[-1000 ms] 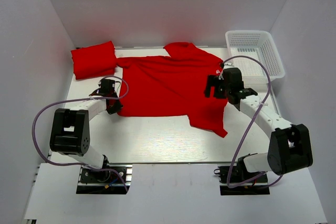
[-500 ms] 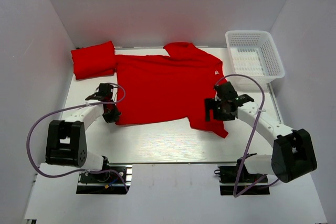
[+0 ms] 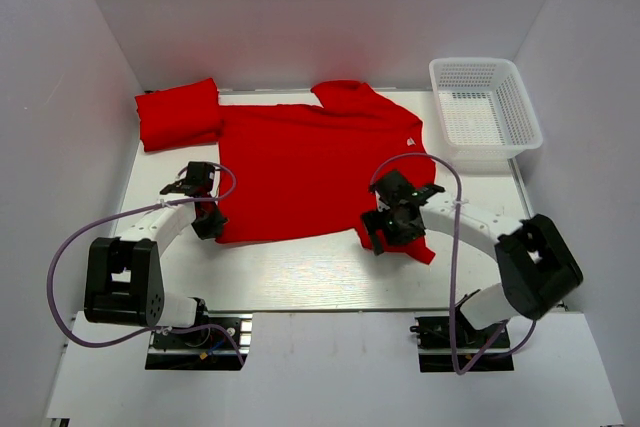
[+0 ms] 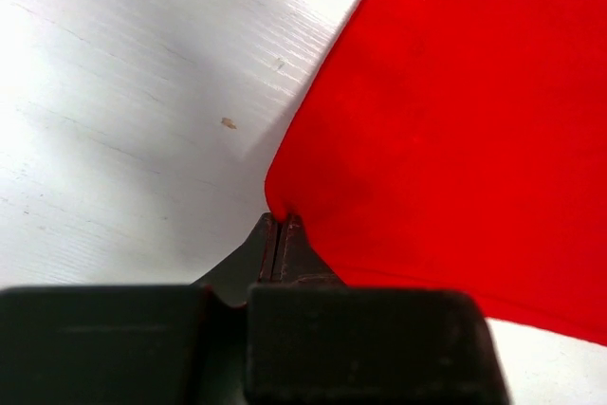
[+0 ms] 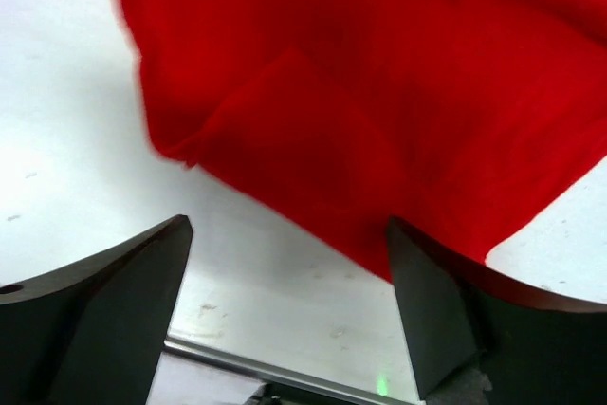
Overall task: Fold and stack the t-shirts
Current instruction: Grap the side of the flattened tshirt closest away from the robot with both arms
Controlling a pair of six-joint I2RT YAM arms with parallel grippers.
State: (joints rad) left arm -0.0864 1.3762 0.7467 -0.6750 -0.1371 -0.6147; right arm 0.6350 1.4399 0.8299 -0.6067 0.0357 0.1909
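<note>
One red t-shirt (image 3: 310,162) lies spread out across the middle of the table. A second t-shirt (image 3: 178,113) sits folded at the back left corner. My left gripper (image 3: 208,222) is shut on the spread shirt's near left corner. The left wrist view shows the jaws (image 4: 282,225) pinched together on the very tip of the red cloth (image 4: 455,120). My right gripper (image 3: 385,235) hovers open over the shirt's near right sleeve. In the right wrist view its fingers (image 5: 142,282) stand wide apart, with the rumpled edge of the red cloth (image 5: 379,92) just beyond them and nothing between them.
A white mesh basket (image 3: 485,107) stands at the back right corner, with nothing showing inside it. Bare white table (image 3: 300,267) runs along the front, between the shirt's hem and the arm bases. White walls close in the left, right and back sides.
My right gripper, still open, has swung from the collar area at the right down to the near right sleeve. My left gripper has drawn the held corner slightly nearer.
</note>
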